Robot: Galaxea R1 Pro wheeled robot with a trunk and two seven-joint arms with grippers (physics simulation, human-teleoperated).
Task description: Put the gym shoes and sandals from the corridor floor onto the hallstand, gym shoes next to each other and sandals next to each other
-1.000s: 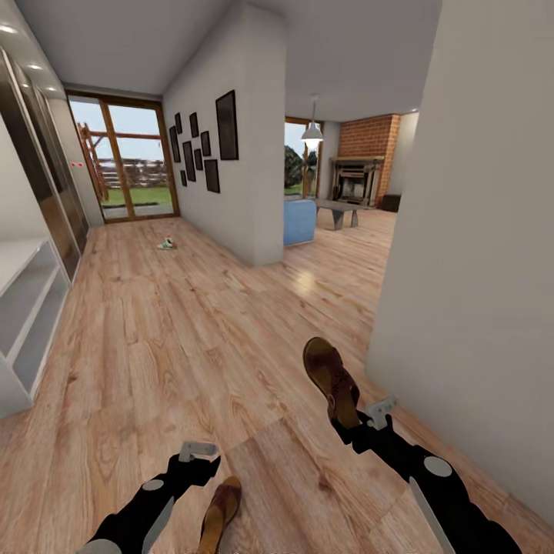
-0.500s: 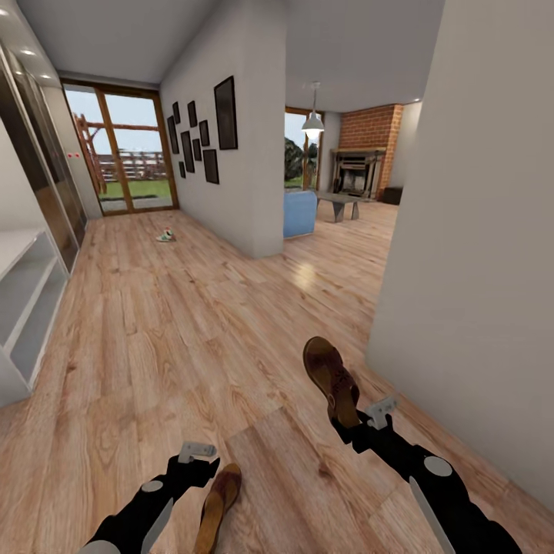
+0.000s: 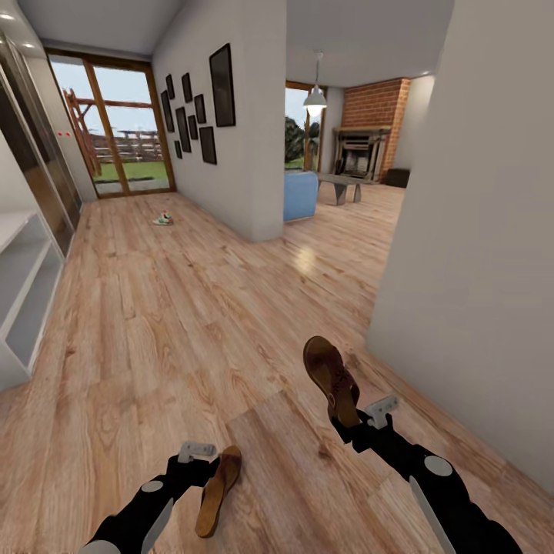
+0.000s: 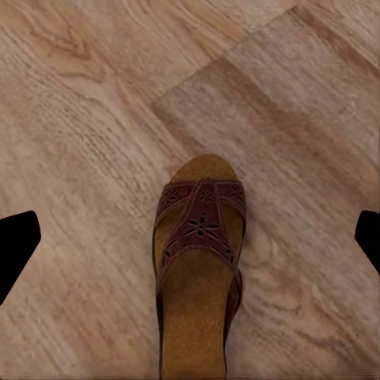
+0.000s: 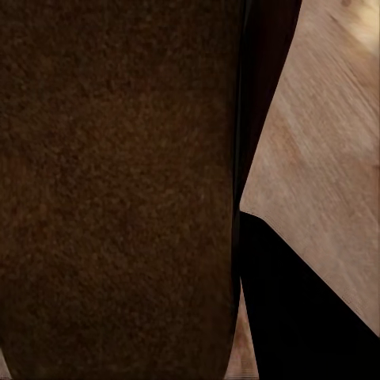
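One sandal (image 3: 332, 381) sticks up from the right claw (image 3: 362, 419), clamped at its heel; the other sandal (image 4: 198, 269) lies on the corridor floor (image 3: 154, 331) between the left claw's (image 3: 201, 455) spread fingers. Light, stiffish leather: best pinched across the sole edge. A gym shoe (image 3: 162, 221) sits far down the corridor; the hallstand (image 3: 23, 308) is to the left.
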